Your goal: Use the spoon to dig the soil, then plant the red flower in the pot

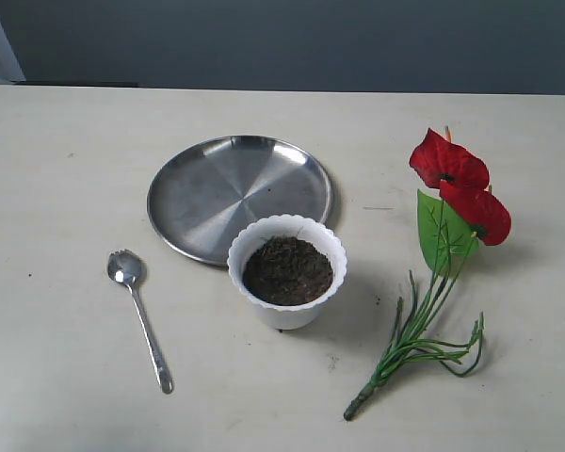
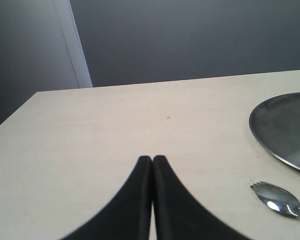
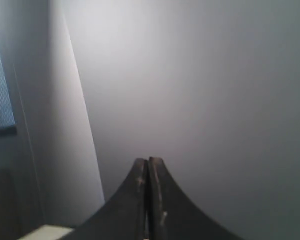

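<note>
The white pot [image 1: 287, 311] with a scalloped rim stands mid-table, filled with dark brown soil [image 1: 287, 270]. To its left the silver spoon [image 1: 139, 315] lies flat, bowl toward the back; its bowl [image 2: 277, 199] also shows in the left wrist view. Right of the pot lies the red flower [image 1: 452, 179], its green stems [image 1: 414, 344] pointing forward. Neither arm shows in the exterior view. My left gripper [image 2: 152, 159] is shut and empty above bare table, the spoon off to one side. My right gripper [image 3: 148, 161] is shut, empty, facing a grey wall.
A large round steel plate [image 1: 217, 188] lies behind the pot, touching or just behind its rim; its edge [image 2: 285, 130] shows in the left wrist view. The table's far edge meets a dark grey wall.
</note>
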`<move>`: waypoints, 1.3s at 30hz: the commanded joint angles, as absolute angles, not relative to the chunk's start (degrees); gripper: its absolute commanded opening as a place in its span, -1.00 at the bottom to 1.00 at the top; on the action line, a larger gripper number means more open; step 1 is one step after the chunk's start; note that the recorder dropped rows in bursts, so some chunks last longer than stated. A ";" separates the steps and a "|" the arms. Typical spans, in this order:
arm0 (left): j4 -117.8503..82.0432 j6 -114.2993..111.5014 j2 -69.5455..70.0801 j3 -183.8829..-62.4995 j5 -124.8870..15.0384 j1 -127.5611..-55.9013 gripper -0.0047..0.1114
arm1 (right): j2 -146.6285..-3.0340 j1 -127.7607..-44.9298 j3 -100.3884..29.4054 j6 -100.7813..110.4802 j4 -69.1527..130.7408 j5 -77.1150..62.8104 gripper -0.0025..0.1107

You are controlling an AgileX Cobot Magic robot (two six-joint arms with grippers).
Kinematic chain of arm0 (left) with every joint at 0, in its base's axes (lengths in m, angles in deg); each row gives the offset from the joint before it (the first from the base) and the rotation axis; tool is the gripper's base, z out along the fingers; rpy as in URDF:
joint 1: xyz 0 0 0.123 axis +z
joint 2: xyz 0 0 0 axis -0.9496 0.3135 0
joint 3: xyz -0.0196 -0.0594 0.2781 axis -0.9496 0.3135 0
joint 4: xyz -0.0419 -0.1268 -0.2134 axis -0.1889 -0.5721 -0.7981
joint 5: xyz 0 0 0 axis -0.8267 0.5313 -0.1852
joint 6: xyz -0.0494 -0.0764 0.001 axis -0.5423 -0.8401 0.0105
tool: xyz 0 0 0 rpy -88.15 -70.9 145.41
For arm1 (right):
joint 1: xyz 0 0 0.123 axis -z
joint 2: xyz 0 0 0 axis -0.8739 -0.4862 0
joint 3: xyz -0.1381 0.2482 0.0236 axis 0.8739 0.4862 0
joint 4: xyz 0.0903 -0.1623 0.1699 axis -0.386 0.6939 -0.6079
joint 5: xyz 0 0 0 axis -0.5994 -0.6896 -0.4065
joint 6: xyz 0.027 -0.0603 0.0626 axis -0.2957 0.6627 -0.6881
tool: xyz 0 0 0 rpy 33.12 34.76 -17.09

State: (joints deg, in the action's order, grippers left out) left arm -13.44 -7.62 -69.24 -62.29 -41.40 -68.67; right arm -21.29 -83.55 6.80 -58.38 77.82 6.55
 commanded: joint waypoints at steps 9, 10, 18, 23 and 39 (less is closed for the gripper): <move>-13.33 -7.84 -69.55 -62.50 -41.66 -69.03 -0.91 | -64.39 -86.89 -24.92 -96.86 130.74 5.34 -0.97; -13.33 -7.84 -69.55 -62.50 -41.66 -69.03 -0.91 | -67.27 -87.90 -27.03 -96.86 130.74 0.14 -0.97; -13.33 -7.84 -69.55 -62.50 -41.66 -69.03 -0.91 | -81.94 -96.06 -36.69 -71.27 130.74 -40.95 -0.97; -13.33 -7.84 -69.55 -62.50 -41.66 -69.03 -0.91 | -84.48 -99.90 -39.44 -57.55 118.77 -44.31 -0.97; -13.33 -7.84 -69.55 -62.50 -41.66 -69.03 -0.91 | -96.94 -128.63 -47.64 -5.95 51.86 -47.64 -0.97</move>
